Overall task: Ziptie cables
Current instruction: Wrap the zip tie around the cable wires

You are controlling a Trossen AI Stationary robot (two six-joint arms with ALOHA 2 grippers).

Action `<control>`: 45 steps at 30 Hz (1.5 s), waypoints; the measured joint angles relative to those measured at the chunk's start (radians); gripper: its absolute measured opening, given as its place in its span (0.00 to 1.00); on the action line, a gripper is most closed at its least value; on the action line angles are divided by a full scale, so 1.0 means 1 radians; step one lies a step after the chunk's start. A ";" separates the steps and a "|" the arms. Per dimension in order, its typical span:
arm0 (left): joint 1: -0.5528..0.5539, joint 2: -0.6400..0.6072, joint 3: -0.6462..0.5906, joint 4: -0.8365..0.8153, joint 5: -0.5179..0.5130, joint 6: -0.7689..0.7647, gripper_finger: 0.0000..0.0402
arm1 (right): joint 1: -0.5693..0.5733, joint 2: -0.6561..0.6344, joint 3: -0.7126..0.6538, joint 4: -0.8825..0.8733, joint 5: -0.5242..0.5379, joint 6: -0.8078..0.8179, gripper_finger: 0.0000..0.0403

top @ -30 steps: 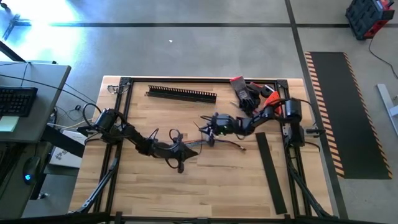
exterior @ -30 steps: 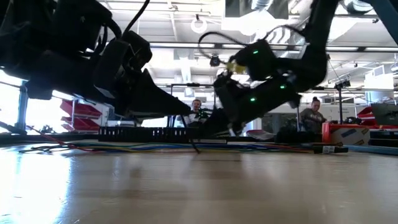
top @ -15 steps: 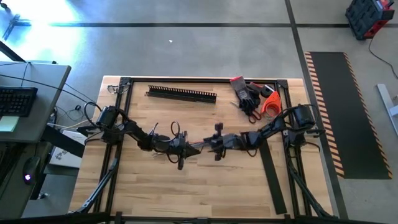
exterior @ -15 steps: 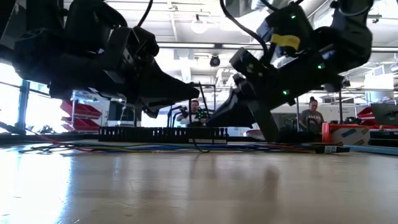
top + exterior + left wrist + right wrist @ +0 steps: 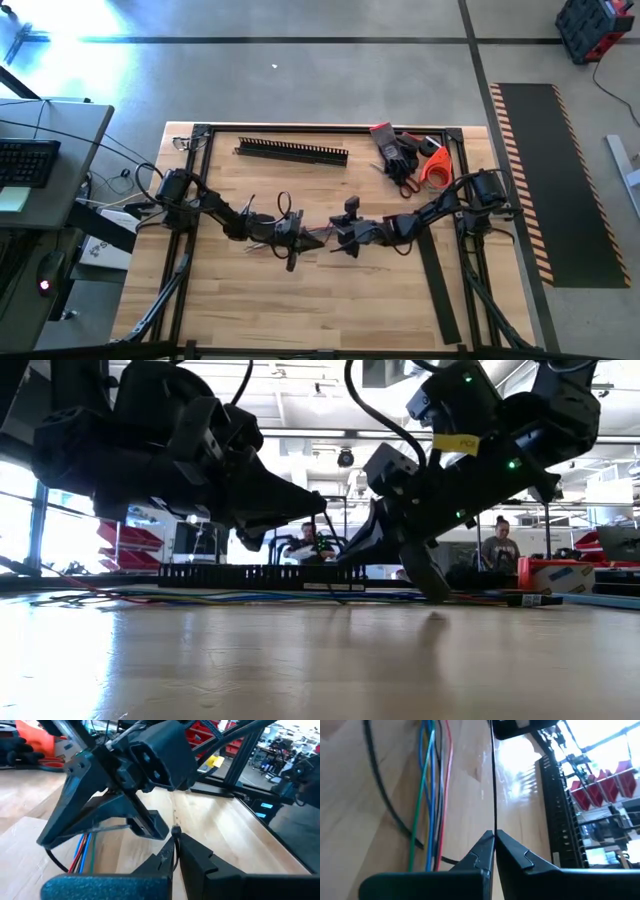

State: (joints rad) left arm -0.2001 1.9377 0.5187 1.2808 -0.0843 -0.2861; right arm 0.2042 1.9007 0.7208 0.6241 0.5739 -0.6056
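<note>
both arms have stayed close together since a second ago. right gripper (image 5: 494,836), fingers pinched on a thin black zip tie (image 5: 493,780) pointing at the left gripper (image 5: 176,834), shut beside it; cables (image 5: 431,780) lie alongside on the surface (image 5: 300,300).

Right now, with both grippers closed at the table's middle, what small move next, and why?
Probably draw the right gripper slightly back: it and the left gripper each pinch a thin black strand, lying beside the blue, green and red cables; tension would show slack.
</note>
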 joint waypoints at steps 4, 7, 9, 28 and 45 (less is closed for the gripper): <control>-0.005 0.000 0.000 0.000 -0.031 -0.014 0.00 | 0.020 0.000 0.000 0.005 0.034 0.002 0.00; -0.009 0.000 0.000 -0.001 -0.045 -0.017 0.00 | 0.032 0.000 0.000 0.009 0.040 0.003 0.00; -0.010 0.000 0.000 -0.001 -0.053 -0.016 0.00 | 0.038 0.000 0.000 0.008 0.051 0.005 0.00; -0.010 0.000 0.000 0.005 -0.111 -0.024 0.00 | 0.045 0.016 0.001 0.041 0.086 0.056 0.00; -0.015 0.000 0.001 0.004 -0.113 -0.027 0.00 | 0.083 0.066 0.027 0.052 0.193 0.120 0.00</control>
State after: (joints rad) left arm -0.2146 1.9373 0.5194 1.2852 -0.1972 -0.3136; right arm 0.2874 1.9663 0.7474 0.6758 0.7665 -0.4858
